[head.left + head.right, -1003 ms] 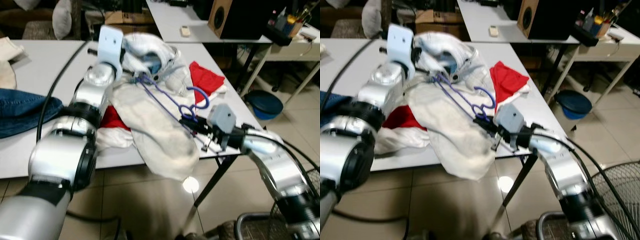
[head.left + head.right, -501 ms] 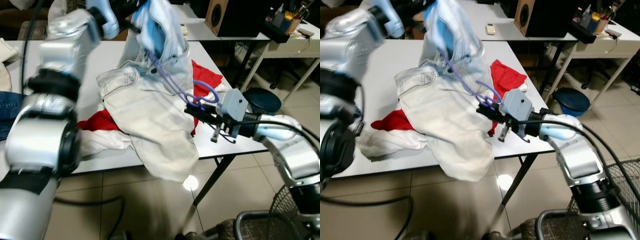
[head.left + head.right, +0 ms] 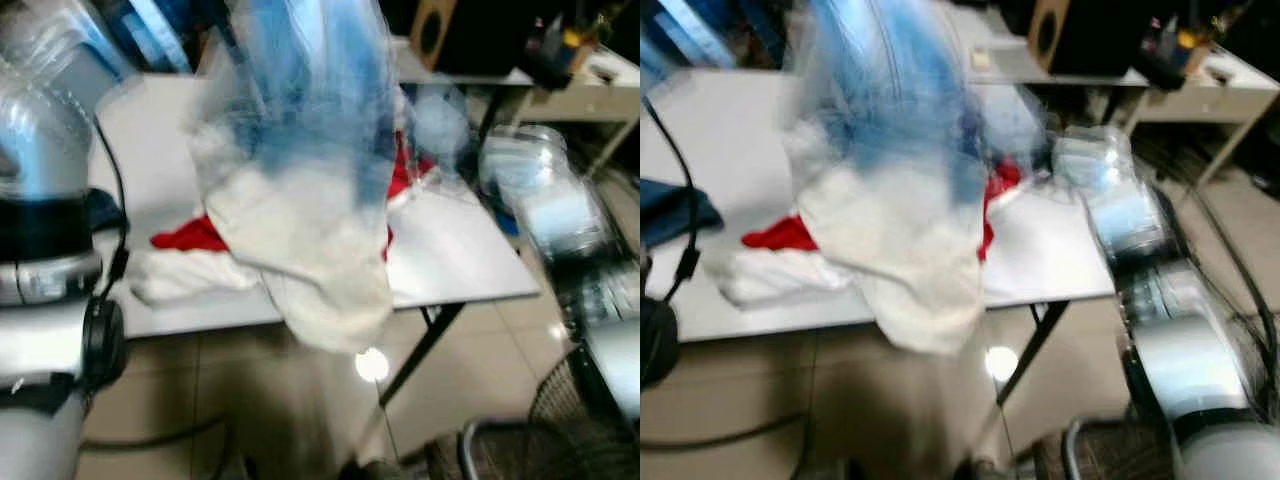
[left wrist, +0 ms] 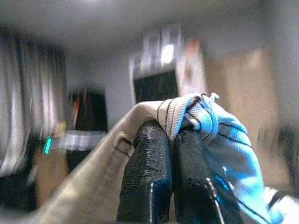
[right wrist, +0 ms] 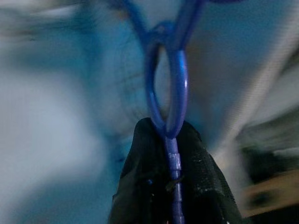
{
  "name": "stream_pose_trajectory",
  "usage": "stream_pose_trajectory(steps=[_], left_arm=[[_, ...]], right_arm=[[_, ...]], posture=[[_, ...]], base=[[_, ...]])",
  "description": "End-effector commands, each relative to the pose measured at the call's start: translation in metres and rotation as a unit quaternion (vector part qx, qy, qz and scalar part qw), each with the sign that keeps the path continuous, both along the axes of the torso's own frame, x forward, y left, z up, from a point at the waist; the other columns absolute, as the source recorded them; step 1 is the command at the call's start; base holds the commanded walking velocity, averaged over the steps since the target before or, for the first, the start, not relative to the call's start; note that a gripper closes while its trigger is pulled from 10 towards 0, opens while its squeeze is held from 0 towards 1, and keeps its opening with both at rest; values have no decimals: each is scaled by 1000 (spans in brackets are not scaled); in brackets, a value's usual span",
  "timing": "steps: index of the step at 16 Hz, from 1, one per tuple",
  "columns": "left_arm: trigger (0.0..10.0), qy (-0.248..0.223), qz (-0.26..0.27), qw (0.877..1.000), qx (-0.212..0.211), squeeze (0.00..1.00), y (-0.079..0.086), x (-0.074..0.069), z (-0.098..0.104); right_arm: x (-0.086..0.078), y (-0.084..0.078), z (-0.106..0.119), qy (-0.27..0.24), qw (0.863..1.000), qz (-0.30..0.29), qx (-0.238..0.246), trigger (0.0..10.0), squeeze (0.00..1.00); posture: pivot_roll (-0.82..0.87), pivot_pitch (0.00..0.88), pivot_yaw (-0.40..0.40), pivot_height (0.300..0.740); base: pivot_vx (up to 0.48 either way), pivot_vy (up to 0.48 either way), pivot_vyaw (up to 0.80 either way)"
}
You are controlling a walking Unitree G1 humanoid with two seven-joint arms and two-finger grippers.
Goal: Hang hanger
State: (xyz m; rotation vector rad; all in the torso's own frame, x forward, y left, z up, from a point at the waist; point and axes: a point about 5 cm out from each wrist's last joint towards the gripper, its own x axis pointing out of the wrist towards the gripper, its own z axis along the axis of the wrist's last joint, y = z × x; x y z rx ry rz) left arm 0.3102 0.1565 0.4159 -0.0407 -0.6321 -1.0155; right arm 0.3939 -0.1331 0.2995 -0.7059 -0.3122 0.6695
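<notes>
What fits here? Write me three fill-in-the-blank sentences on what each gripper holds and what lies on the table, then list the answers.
1. The right gripper is shut on the loop of a ____ hanger.
2. The left gripper pinches the waistband of the pale ____.
3. On the white table, beside the hanging pale cloth, lies a ____ garment.

Missing words: blue; jeans; red

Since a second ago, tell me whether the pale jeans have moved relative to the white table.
Yes. The pale jeans have been lifted up off the white table, held by the left gripper; only their lower part still drapes over its front edge.
</notes>
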Motion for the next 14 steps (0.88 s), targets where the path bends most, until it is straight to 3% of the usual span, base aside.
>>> stream_pose_trajectory(steps=[1,2,3,4,5,6,7,8,9,10,11,12,13,14], left_arm=[[10000,-56,-21,996,-73,0,11,-16,31],[10000,-78,-22,990,-116,0,21,-25,46],[10000,-95,-11,986,-136,0,28,-31,53],[10000,-93,-8,986,-141,0,31,-31,53],[10000,-80,-6,988,-135,0,30,-27,48],[10000,-67,-2,991,-114,0,22,-22,36],[10000,-56,-2,993,-105,0,18,-19,30],[10000,2,24,998,-52,0,2,-2,0],[10000,36,43,998,-30,0,-5,8,-17],[10000,106,92,990,5,0,-16,28,-54],[10000,134,116,984,22,0,-21,37,-73],[10000,196,198,959,50,0,-28,57,-119],[10000,233,266,932,81,0,-26,71,-153],[10000,260,311,910,92,0,-20,80,-172]], right_arm=[[-2,-17,58,-116,986,-47,107,10000,0],[-11,-22,104,-195,963,-43,181,10000,0],[-19,-27,133,-247,944,-38,217,10000,0],[-15,-25,128,-239,952,-43,187,10000,0],[-7,-21,108,-192,967,-31,164,10000,0],[3,-16,71,-127,984,-20,124,10000,0],[6,-14,51,-103,990,-18,99,10000,0],[8,-14,-9,-31,998,-12,62,10000,0],[5,-14,-31,1,999,4,46,10000,0],[-5,-14,-73,64,997,43,17,10000,0],[-13,-15,-91,90,994,62,8,10000,0],[-37,-17,-129,157,981,115,-13,10000,0],[-63,-19,-152,199,967,154,-29,10000,0],[-81,-24,-158,221,960,171,-27,10000,0]], posture=[[-47,0,-122,740],[-45,0,-124,740],[-48,0,-125,740],[-48,0,-125,740],[-56,0,-121,740],[-59,0,-121,740],[-61,0,-120,740],[-64,0,-116,740],[-66,0,-111,740],[-71,0,-103,740],[-71,0,-103,740],[-79,0,-87,740],[-87,1,-74,740],[-93,5,-65,740]], base=[[0,0,0],[0,0,0],[0,0,0],[0,0,0],[0,0,0],[0,0,0],[0,0,0],[0,0,0],[0,0,0],[0,0,0],[0,0,0],[0,0,0],[0,0,0],[0,0,0]])
